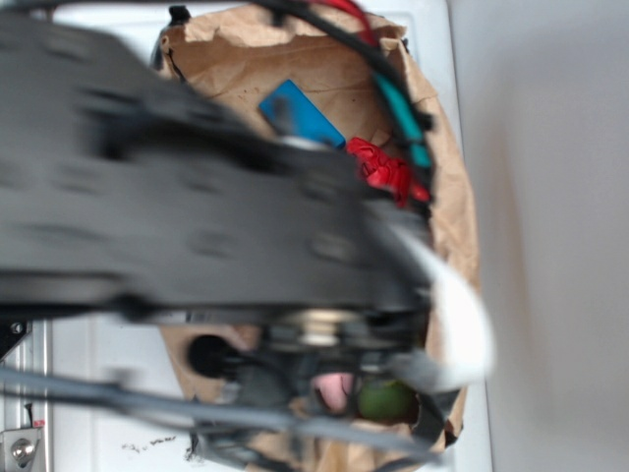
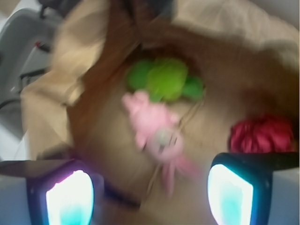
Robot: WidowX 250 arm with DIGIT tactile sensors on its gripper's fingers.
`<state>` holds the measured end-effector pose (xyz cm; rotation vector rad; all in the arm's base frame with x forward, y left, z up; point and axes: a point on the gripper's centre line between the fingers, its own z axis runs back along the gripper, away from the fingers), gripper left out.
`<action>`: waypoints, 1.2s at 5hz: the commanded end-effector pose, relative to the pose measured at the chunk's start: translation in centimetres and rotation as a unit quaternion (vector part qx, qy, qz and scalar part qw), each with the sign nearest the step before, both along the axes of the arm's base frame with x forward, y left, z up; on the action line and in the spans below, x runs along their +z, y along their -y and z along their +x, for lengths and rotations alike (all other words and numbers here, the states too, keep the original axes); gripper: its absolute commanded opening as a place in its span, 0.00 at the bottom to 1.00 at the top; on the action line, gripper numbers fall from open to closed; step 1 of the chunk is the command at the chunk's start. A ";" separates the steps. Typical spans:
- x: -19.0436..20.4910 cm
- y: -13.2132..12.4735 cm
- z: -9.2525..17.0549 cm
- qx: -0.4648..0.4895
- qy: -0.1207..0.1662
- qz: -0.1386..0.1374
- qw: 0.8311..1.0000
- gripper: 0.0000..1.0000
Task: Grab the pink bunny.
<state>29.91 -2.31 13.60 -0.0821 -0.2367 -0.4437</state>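
Two glowing fingertips (image 2: 70, 199) frame our wrist view, and we see the claw (image 2: 150, 197) spread wide with nothing between them. Our pink bunny (image 2: 157, 131) lies just ahead of the claw, roughly centred on its gap, on crumpled brown paper (image 2: 225, 28). Beyond it, touching, sits the green plush (image 2: 166, 79); the red flower (image 2: 260, 133) lies ahead of the right fingertip.

Exterior looks down past the arm; wrist peers closely into the same paper bag (image 2: 51, 93).
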 end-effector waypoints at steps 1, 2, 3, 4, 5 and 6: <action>0.7 -1.3 2.7 0.028 0.044 0.009 0.999 1.00; 0.7 -1.3 2.7 0.028 0.044 0.009 0.999 1.00; 0.7 -1.3 2.7 0.028 0.044 0.009 0.999 1.00; 0.7 -1.3 2.7 0.028 0.044 0.009 0.999 1.00; -1.7 -1.8 1.8 -0.073 0.067 0.004 0.995 1.00; -1.9 -2.3 0.9 -0.150 0.064 -0.008 0.987 1.00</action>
